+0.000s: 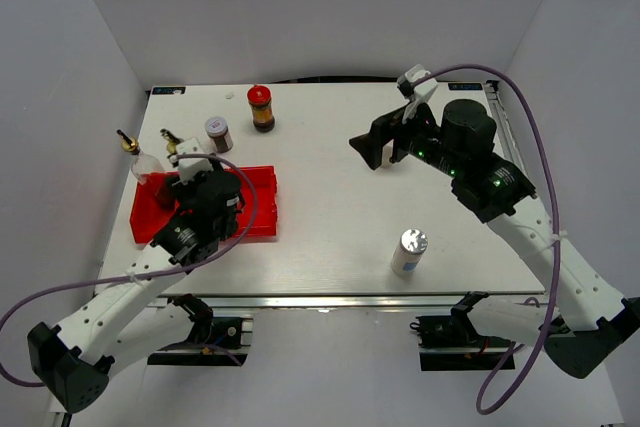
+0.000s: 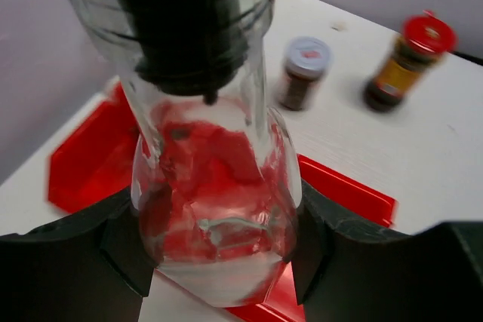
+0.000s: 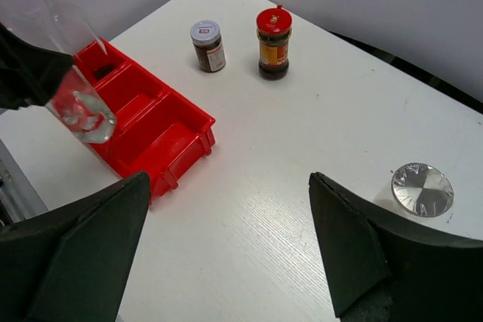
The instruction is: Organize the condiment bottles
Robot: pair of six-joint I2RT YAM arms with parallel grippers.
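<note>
Bottle: glass bottle (image 2: pixel 219 209) is clamped low on its belly by the left gripper (image 2: pixel 219 265), tilted, at the tray (image 1: pixel 262 179) by the table's left edge.
Why so: we judge the low grip leaves the neck free and lets the base enter a compartment first.
Spouts: two gold spouts (image 1: pixel 127 141) show at the tray's far left end — from above we cannot tell which belongs to the held bottle.
Right side: right gripper (image 3: pixel 228 180) is spread wide and empty above the table's right half, well apart from the tray.
Far edge: jar (image 3: pixel 273 43) and dark shaker (image 3: pixel 207 44) stand upright, just beside each other, left of centre.
Near edge: white shaker (image 1: pixel 409 252) stands alone, right of centre.
Room: we see bare table between the tray and the right arm, enough for either arm to cross.
Tight spots: the tray walls and the left edge — a tilted base could, we think, catch a divider.
</note>
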